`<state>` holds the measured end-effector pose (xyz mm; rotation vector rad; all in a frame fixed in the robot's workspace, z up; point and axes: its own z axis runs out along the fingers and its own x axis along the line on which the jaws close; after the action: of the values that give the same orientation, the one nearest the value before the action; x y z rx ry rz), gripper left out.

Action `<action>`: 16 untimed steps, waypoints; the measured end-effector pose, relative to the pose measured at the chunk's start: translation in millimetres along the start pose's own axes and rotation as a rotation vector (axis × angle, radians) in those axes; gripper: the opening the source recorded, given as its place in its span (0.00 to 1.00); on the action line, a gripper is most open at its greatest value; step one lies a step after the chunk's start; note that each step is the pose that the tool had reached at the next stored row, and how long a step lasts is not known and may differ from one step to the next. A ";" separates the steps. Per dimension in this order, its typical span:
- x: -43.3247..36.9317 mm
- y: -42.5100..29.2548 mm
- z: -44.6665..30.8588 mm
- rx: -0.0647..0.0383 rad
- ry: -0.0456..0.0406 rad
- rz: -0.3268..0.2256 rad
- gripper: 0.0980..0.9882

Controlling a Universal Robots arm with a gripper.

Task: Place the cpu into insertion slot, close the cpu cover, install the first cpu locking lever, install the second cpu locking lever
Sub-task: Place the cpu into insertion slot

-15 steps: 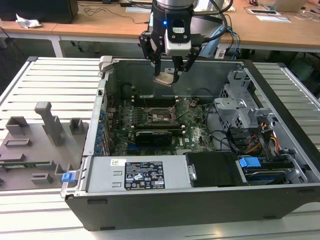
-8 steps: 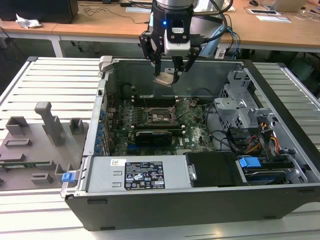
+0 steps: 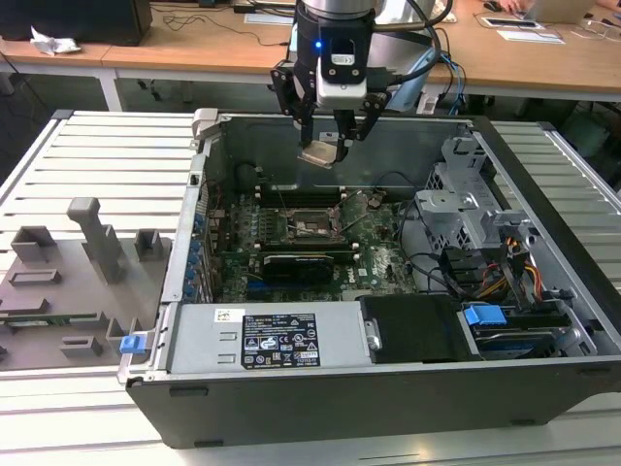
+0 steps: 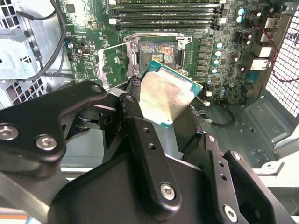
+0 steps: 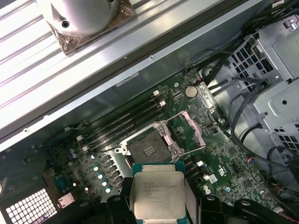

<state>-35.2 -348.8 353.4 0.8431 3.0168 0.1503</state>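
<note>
the gripper hangs over the open computer case, its black fingers pinched in on the cpu and gripping the chip by two opposite edges. the cpu is up in the air, in front of the case's back wall in the exterior view, tilted rather than level, touching nothing but the fingers. in both wrist views its silver-grey top faces the camera, with a green rim showing round it. below it, on the green board, the insertion slot lies uncovered, a dark square inside a metal rim with nothing seated in it. it sits near the middle of the board, just beside the row of long memory slots. the cpu cover is swung open, lying to one side of the slot. the case rests on a slatted grey table, and a grey parts tray lies by the table's edge on the exterior view's left, well apart from the gripper.
</note>
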 end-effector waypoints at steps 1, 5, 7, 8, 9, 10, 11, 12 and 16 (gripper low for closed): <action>0.0 0.0 0.1 0.000 -0.0002 0.003 0.48; 0.0 0.0 0.2 0.000 -0.0007 0.009 0.48; 0.0 0.0 0.3 -0.001 -0.0010 0.012 0.48; 0.0 0.0 0.3 -0.001 -0.0012 0.014 0.48; 0.0 0.0 0.4 -0.001 -0.0013 0.015 0.48; 0.0 0.0 0.4 -0.001 -0.0015 0.018 0.48; 0.0 0.0 0.5 -0.001 -0.0017 0.021 0.48; 0.0 0.0 0.5 -0.001 -0.0019 0.023 0.48; 0.0 -0.1 0.6 -0.001 -0.0025 0.030 0.48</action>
<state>-35.2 -348.8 352.8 0.8877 3.0026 0.1509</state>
